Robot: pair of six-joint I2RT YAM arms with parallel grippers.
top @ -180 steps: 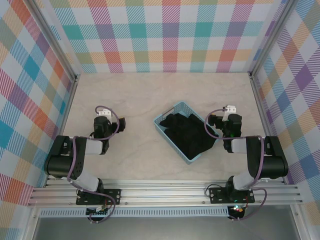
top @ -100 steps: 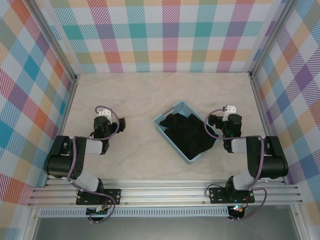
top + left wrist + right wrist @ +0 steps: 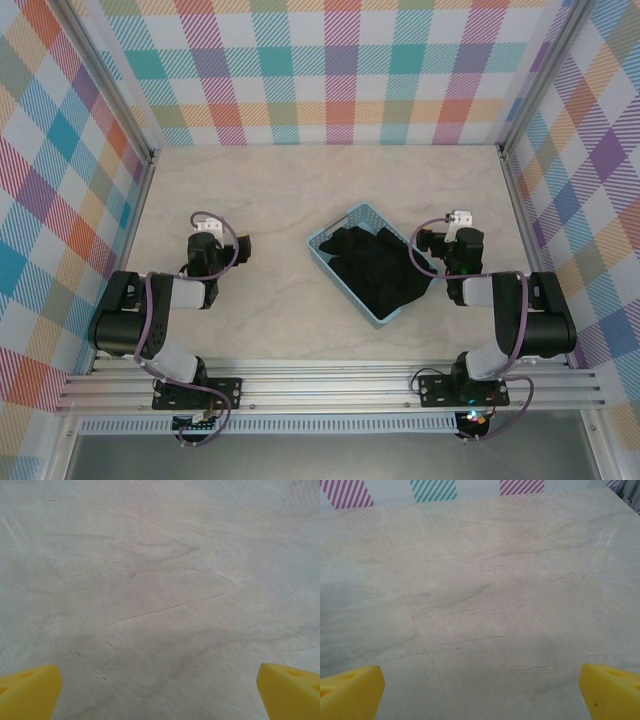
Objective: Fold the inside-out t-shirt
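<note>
The inside-out t-shirt [image 3: 380,268] was seen crumpled into a black heap inside the light-blue basket [image 3: 322,241]. The basket stood on the table [image 3: 260,190] between the two arms, nearer to the right one. The cloth was so bunched that no sleeve, hem or collar could be told apart.

The left gripper [image 3: 160,692] was spread wide over bare table, with nothing between its yellow fingertips [image 3: 27,692]. The right gripper [image 3: 480,692] was spread equally wide and was also empty.

The shirt was judged to be light, soft and limp, not fragile, and likely to sag and drag when lifted. A raised fold on top of the heap was thought the best place to be pinched. From there the cloth could be drawn out of the basket and laid flat.
</note>
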